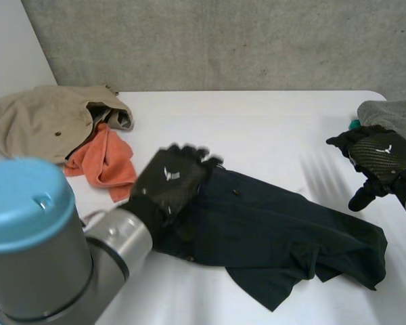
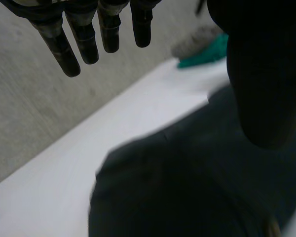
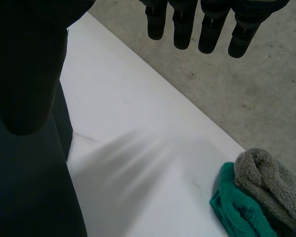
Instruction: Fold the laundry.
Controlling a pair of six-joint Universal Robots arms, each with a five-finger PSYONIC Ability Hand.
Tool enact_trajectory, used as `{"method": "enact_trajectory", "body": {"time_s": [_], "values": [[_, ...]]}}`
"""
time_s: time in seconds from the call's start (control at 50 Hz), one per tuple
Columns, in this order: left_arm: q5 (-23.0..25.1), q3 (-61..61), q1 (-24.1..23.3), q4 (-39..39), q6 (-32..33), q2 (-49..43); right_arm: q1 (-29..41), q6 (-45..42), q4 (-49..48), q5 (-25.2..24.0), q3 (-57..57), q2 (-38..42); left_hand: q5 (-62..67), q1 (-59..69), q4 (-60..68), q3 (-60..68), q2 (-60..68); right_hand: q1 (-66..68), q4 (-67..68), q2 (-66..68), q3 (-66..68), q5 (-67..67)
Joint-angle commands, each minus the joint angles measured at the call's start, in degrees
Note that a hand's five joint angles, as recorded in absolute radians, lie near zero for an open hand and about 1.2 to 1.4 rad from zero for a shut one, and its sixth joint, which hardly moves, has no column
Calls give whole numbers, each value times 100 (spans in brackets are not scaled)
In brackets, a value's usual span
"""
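Observation:
A dark navy garment point(image 1: 277, 233) lies spread and rumpled across the middle of the white table point(image 1: 257, 128). My left hand point(image 1: 172, 179) hovers over its left end with straight fingers point(image 2: 74, 42), holding nothing; the same dark cloth point(image 2: 187, 187) lies under its palm in the left wrist view. My right hand point(image 1: 379, 159) hangs open above the table's right side, clear of the garment's right end, its fingers point(image 3: 187, 24) straight and empty. The navy cloth point(image 3: 34, 197) lies beside it.
A beige garment point(image 1: 40, 122) and an orange cloth point(image 1: 105, 162) are piled at the back left. A grey towel point(image 1: 392, 112) lies over a green cloth point(image 3: 239, 207) at the table's right edge. A grey wall point(image 1: 223, 40) stands behind the table.

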Motion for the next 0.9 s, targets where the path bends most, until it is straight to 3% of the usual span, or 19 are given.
{"method": "enact_trajectory", "body": {"time_s": [0.02, 0.2, 0.22, 0.24, 0.26, 0.36, 0.46, 0.6, 0.68, 0.78, 0.88, 0.9], "values": [[-34, -512, 168, 810, 1241, -542, 87, -41, -117, 14, 60, 85, 265, 425, 365, 309, 342, -341, -220, -247, -231, -297], [-183, -416, 959, 1374, 1611, -1105, 87, -50, -249, 32, 69, 305, 3491, 3651, 3592, 3535, 3569, -341, -220, -247, -231, -297], [-209, -398, 1012, 1383, 1620, -1123, 87, -50, -258, 41, 69, 323, 4044, 4205, 4145, 4088, 4122, -341, -220, -247, -231, -297], [-253, -328, 1064, 1400, 1611, -1166, 87, -50, -267, 41, 69, 332, 5815, 5975, 5916, 5859, 5893, -341, -220, -247, -231, -297], [-280, -293, 1082, 1400, 1611, -1202, 87, -59, -275, 41, 69, 332, 6713, 6873, 6814, 6757, 6791, -341, -220, -247, -231, -297], [-534, 172, 1091, 1496, 1611, -1132, 87, -111, -276, 50, 42, 332, 6722, 6883, 6823, 6766, 6800, -341, -220, -247, -231, -297], [-895, 1190, 1030, 1812, 1628, -448, 104, -103, -267, 67, -10, 305, 6722, 6883, 6823, 6766, 6800, -341, -220, -247, -231, -297], [-860, 2431, 627, 1963, 1549, -375, 148, -23, -276, 356, -63, 279, 6722, 6883, 6823, 6766, 6800, -341, -220, -247, -231, -297], [-449, 3045, -382, 1989, 1567, -1085, 104, -15, -389, 568, -72, 279, 6722, 6883, 6823, 6766, 6800, -341, -220, -247, -231, -297], [115, 3135, -772, 1998, 1471, -1684, 69, -6, -635, 761, -63, 288, 6722, 6883, 6823, 6766, 6800, -341, -220, -247, -231, -297], [624, 3109, -1323, 1910, 726, -2501, -1, -15, -680, 832, -107, 305, 6722, 6883, 6823, 6766, 6800, -341, -220, -247, -231, -297], [704, 3091, -1395, 1901, 610, -2564, -36, -15, -689, 841, -125, 314, 6125, 6285, 6226, 6169, 6202, -341, -220, -247, -231, -297]]}}
